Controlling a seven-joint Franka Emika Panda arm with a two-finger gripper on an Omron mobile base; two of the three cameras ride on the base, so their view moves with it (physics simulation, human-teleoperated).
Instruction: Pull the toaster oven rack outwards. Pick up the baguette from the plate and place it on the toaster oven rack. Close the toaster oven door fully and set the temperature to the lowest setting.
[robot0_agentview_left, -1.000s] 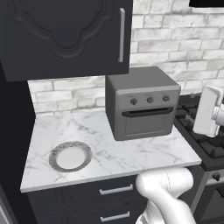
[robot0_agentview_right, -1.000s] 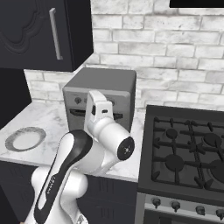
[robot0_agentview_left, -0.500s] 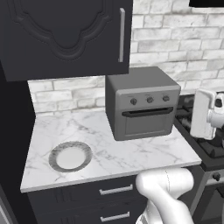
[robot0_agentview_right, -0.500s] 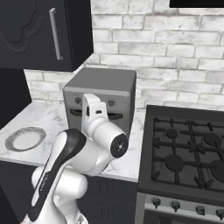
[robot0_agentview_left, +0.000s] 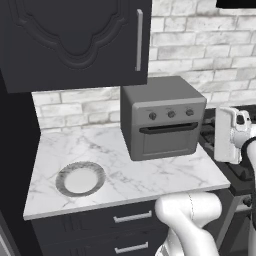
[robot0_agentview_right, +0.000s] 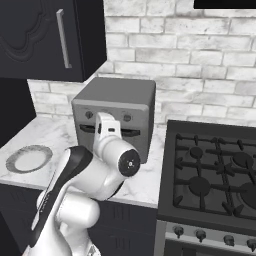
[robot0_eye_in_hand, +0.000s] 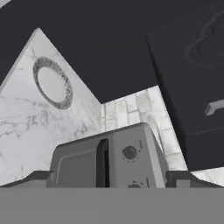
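Gripper (robot0_eye_in_hand: 112, 179) is standing with its jaws wide apart and gripping nothing, hanging in the air near the front of the toaster oven (robot0_agentview_left: 162, 117) and apart from it. Toaster oven door (robot0_agentview_left: 167, 140) is sitting shut, facing the gripper. Plate (robot0_agentview_left: 80, 179) is lying on the marble counter (robot0_agentview_left: 130, 175), well to the left of the oven. No bread is visible on it.

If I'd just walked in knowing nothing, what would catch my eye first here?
Probably the grey toaster oven at the back of the marble counter, its door closed, with the white robot arm's open gripper raised to the right of it. Next, the round plate near the counter's front left, which looks bare. To the right lies a black stove.
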